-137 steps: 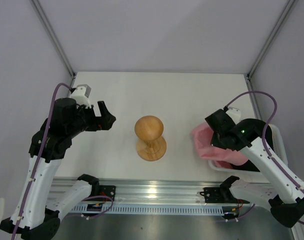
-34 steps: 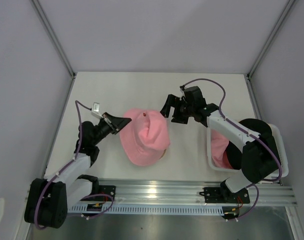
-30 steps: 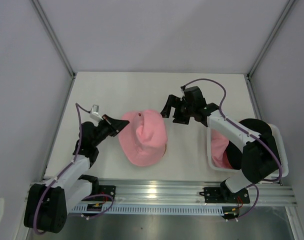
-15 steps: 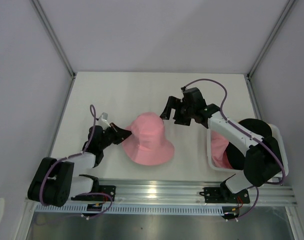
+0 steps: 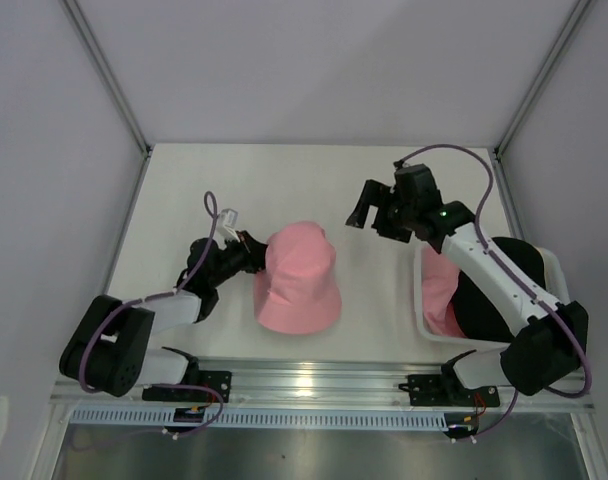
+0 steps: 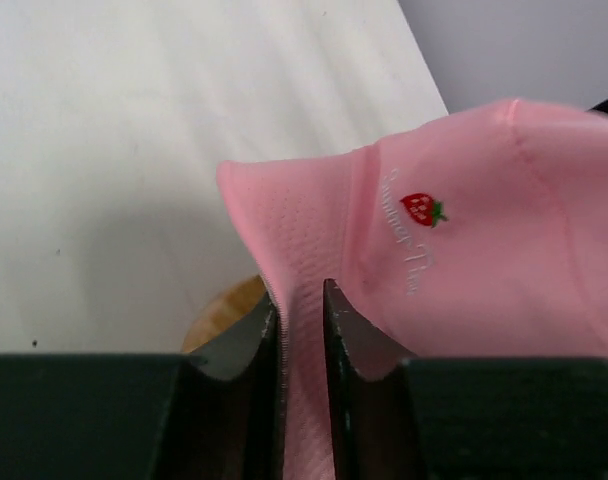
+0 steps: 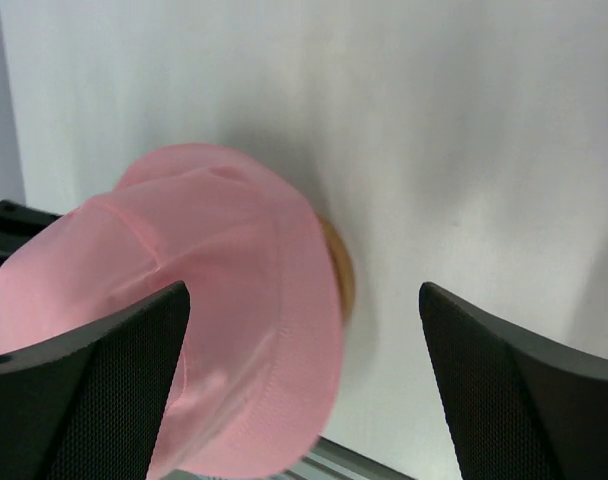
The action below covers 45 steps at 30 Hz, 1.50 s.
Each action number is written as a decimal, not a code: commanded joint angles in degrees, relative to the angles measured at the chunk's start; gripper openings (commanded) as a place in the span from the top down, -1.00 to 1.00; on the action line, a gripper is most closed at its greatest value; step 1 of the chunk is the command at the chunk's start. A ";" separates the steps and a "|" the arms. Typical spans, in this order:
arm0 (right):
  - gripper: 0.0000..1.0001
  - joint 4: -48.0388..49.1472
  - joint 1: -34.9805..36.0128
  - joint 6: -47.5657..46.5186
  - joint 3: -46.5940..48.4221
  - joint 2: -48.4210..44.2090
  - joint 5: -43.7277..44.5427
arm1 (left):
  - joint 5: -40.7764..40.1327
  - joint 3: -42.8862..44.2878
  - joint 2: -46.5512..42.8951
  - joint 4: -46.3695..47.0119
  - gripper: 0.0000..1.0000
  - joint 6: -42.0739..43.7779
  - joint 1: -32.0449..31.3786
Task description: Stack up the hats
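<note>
The soft pink fabric bucket hat (image 5: 297, 278) is sitting over the round-topped wooden stand (image 6: 224, 312) on the white counter (image 5: 234, 190). The left pincer (image 5: 252, 258) is pinching its brim, while the right pincer (image 5: 370, 211) is hovering nearby, gaping wide. Pulling the brim down evenly before letting go would likely seat it squarely.

White basket (image 5: 419, 296) at the table's (image 5: 284, 185) right edge — wooden stand (image 6: 222, 306) mostly covered.

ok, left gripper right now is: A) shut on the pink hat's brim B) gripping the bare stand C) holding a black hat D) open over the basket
A: in the left wrist view the left gripper pinches a fold of the pink hat at its brim.
</note>
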 commanded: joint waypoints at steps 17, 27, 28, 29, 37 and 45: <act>-0.99 -27.87 -27.63 -5.51 -2.83 -28.18 21.28 | -21.69 28.01 -28.62 -56.10 -0.99 8.67 7.05; -0.99 -33.32 -46.33 -7.70 -3.97 -24.26 31.31 | -16.42 27.06 -39.60 -67.63 -0.99 11.22 7.05; -0.99 -32.62 -47.23 -8.49 -4.49 -23.90 28.35 | -16.51 26.72 -40.31 -68.68 -0.99 11.40 7.05; -0.99 -32.27 -47.84 -8.50 -5.98 -23.72 27.97 | -16.51 26.62 -41.02 -69.04 -0.99 11.75 7.05; -0.64 -24.27 -48.64 -8.42 -12.23 -24.51 20.07 | -16.78 27.32 -42.96 -69.56 -0.99 15.27 7.05; 1.00 -21.53 -48.64 -11.93 -11.89 -22.58 19.00 | -16.78 28.03 -43.83 -70.36 -0.99 15.79 7.05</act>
